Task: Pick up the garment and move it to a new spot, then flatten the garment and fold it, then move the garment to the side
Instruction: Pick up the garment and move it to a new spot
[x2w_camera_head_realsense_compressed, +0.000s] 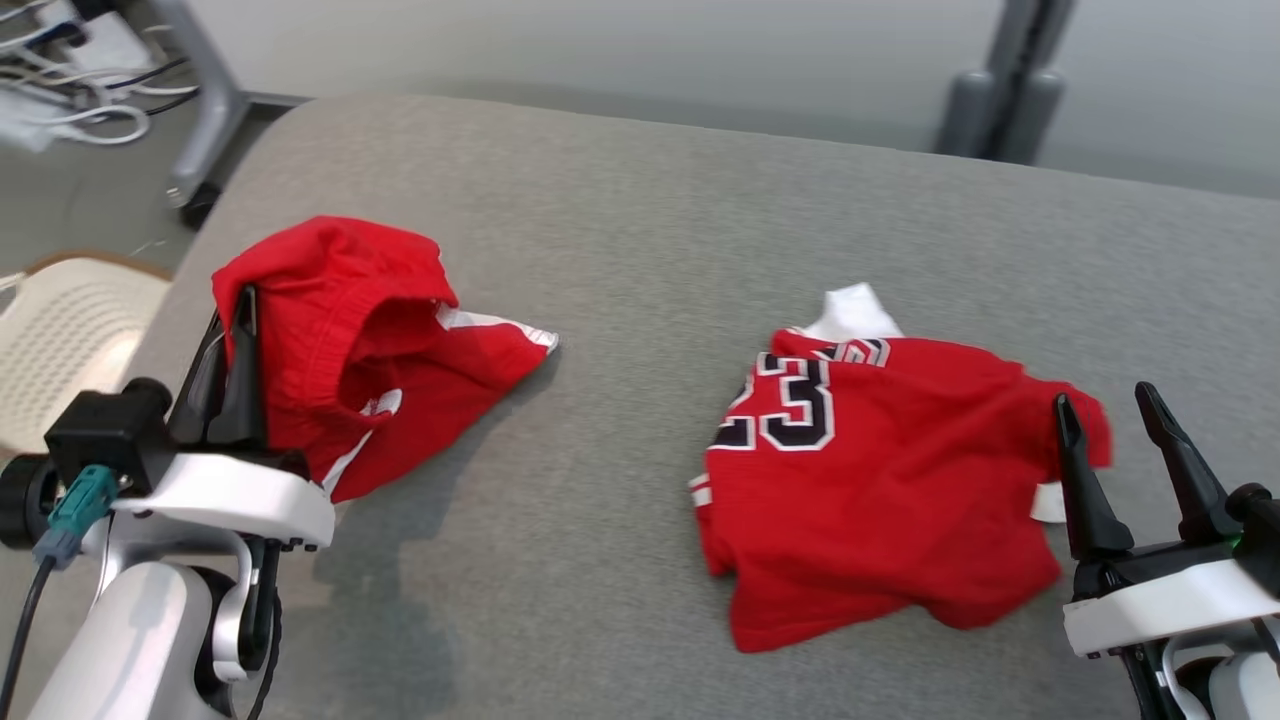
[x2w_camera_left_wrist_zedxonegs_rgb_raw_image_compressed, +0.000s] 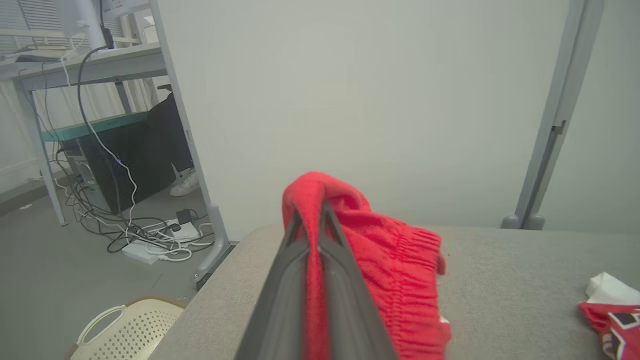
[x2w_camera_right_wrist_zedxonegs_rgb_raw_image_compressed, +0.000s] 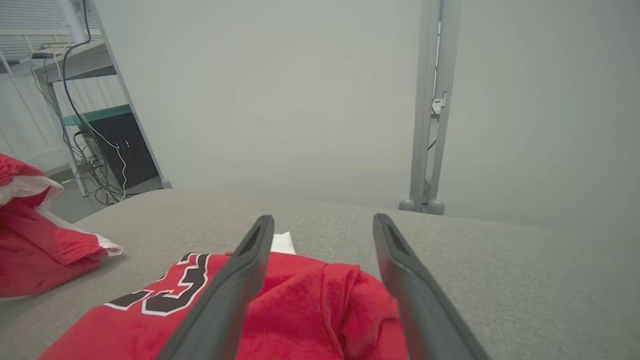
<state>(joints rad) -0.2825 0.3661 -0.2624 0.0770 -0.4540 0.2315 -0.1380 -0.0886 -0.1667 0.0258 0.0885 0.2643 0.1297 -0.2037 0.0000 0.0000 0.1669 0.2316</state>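
My left gripper (x2w_camera_head_realsense_compressed: 244, 305) is shut on the garment, a pair of red shorts (x2w_camera_head_realsense_compressed: 340, 340) with white trim, gripping the cloth beside its elastic waistband at the table's left edge. The waistband is lifted and bunched, and the rest trails down onto the grey table (x2w_camera_head_realsense_compressed: 620, 200). In the left wrist view smooth cloth (x2w_camera_left_wrist_zedxonegs_rgb_raw_image_compressed: 380, 250) drapes over my closed fingers, with my left gripper (x2w_camera_left_wrist_zedxonegs_rgb_raw_image_compressed: 310, 215) pinching the cloth. A red jersey (x2w_camera_head_realsense_compressed: 880, 480) numbered 23 lies crumpled at the right. My right gripper (x2w_camera_head_realsense_compressed: 1105, 400) stands open just above the jersey's right edge; in the right wrist view it (x2w_camera_right_wrist_zedxonegs_rgb_raw_image_compressed: 322, 220) frames the jersey (x2w_camera_right_wrist_zedxonegs_rgb_raw_image_compressed: 300, 305), holding nothing.
A cream perforated basket (x2w_camera_head_realsense_compressed: 70, 330) sits on the floor off the table's left edge, also in the left wrist view (x2w_camera_left_wrist_zedxonegs_rgb_raw_image_compressed: 130, 325). Cables and a desk frame (x2w_camera_left_wrist_zedxonegs_rgb_raw_image_compressed: 150, 240) stand beyond. Grey posts (x2w_camera_head_realsense_compressed: 1010, 90) rise behind the table's far edge.
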